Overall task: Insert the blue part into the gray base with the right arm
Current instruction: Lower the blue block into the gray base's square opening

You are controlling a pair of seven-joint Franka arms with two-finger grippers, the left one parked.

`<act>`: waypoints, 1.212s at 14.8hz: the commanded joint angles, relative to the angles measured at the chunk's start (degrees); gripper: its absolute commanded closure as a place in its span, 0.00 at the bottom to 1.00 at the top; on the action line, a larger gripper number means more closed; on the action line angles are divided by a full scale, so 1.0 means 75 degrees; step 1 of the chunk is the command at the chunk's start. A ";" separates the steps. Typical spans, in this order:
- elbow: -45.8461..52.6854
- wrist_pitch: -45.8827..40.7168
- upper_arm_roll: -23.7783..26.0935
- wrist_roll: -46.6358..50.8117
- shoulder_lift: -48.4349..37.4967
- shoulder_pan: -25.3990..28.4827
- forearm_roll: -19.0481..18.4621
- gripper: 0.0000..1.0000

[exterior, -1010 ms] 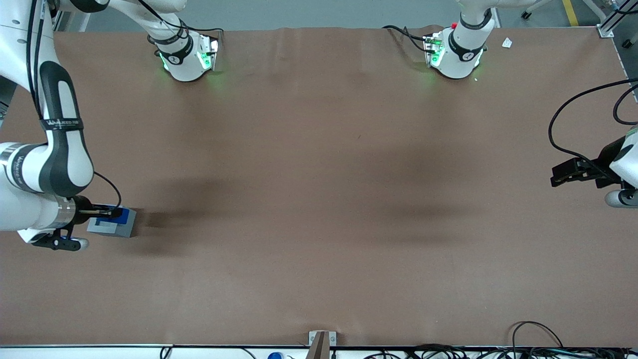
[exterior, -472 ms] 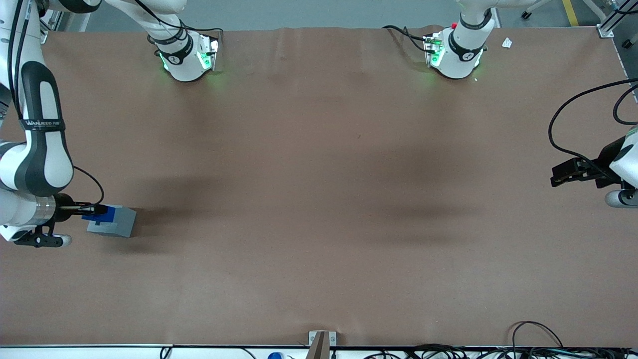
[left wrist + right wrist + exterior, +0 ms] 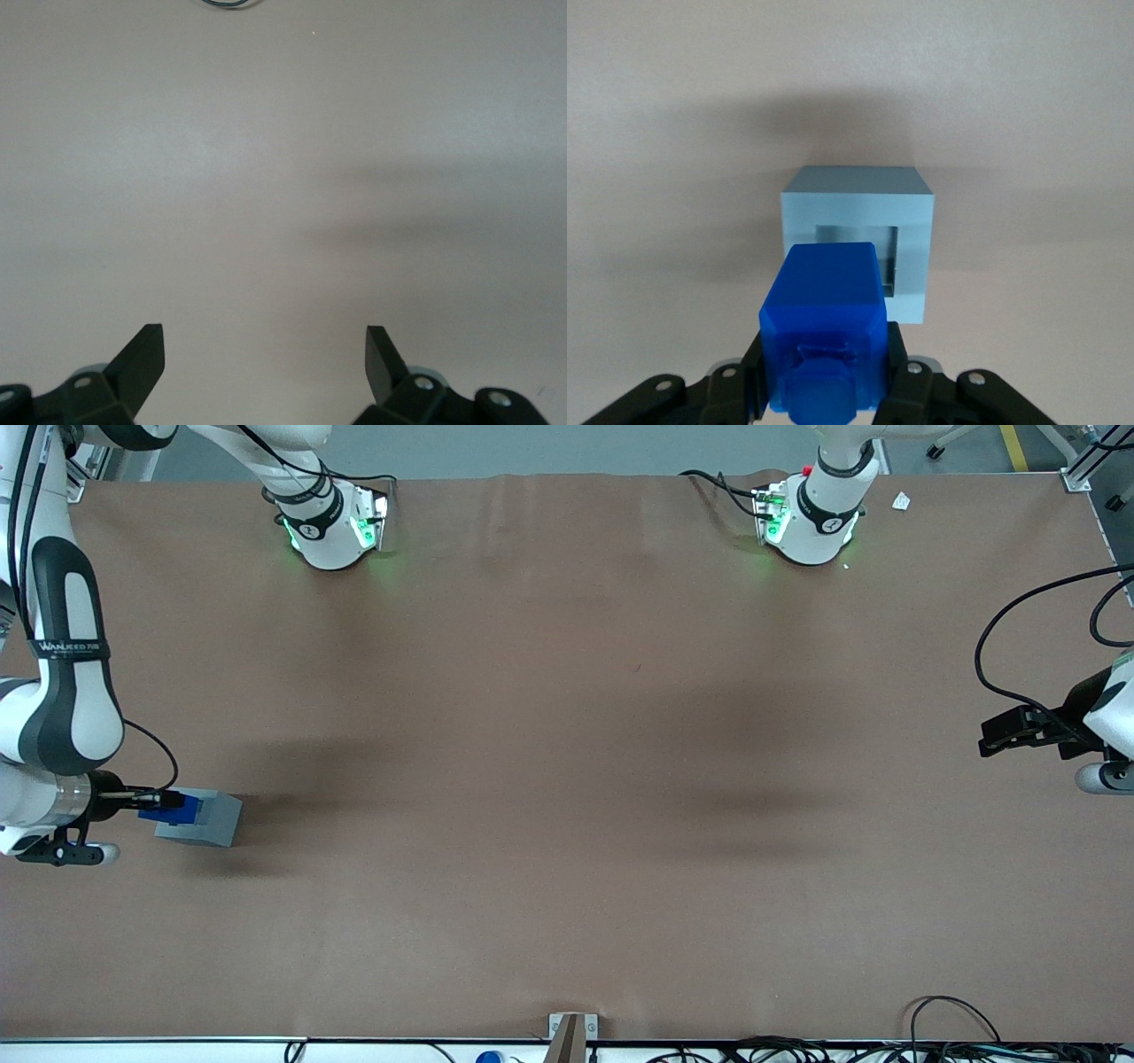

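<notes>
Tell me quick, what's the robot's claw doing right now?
Gripper: shut on the blue part, holding it above the gray base, not yet in its recess.

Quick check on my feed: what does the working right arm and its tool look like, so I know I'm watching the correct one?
The right arm is white and rounded, with black joint sections and a black band carrying white lettering. A silver ring sits at the wrist, and thin black cables run along the arm. Its tool, at the working arm's end of the table, is black with two slim fingers.
</notes>
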 commanded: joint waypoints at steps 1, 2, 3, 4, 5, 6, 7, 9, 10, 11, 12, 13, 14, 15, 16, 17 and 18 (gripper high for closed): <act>-0.0099 0.0175 0.0108 -0.0137 0.0046 -0.0178 -0.0002 1.00; -0.0111 0.0198 0.0108 -0.0137 0.0058 -0.0178 0.0009 1.00; -0.0111 0.0210 0.0108 -0.0126 0.0092 -0.0178 0.0009 1.00; -0.0111 0.0210 0.0108 -0.0125 0.0104 -0.0178 0.0009 1.00; -0.0111 0.0210 0.0108 -0.0125 0.0105 -0.0178 0.0009 1.00; -0.0122 0.0210 0.0096 -0.0137 0.0116 -0.0178 0.0009 1.00; -0.0122 0.0199 0.0096 -0.0137 0.0128 -0.0190 0.0009 1.00; -0.0134 0.0210 0.0096 -0.0125 0.0198 -0.0225 0.0009 1.00; -0.0122 0.0210 0.0096 -0.0125 0.0198 -0.0260 0.0009 0.99; -0.0122 0.0233 0.0096 -0.0125 0.0210 -0.0260 0.0009 0.99; -0.0122 0.0234 0.0096 -0.0125 0.0222 -0.0272 0.0009 0.99; -0.0122 0.0268 0.0096 -0.0125 0.0222 -0.0284 0.0009 0.99; -0.0122 0.0350 0.0096 -0.0125 0.0233 -0.0307 0.0009 0.99; -0.0122 0.0397 0.0108 -0.0125 0.0257 -0.0342 0.0021 0.99; -0.0111 0.0409 0.0096 -0.0125 0.0292 -0.0354 0.0021 0.99; -0.0111 0.0444 0.0108 -0.0102 0.0304 -0.0354 0.0033 0.99; -0.0111 0.0456 0.0108 -0.0067 0.0304 -0.0342 0.0056 1.00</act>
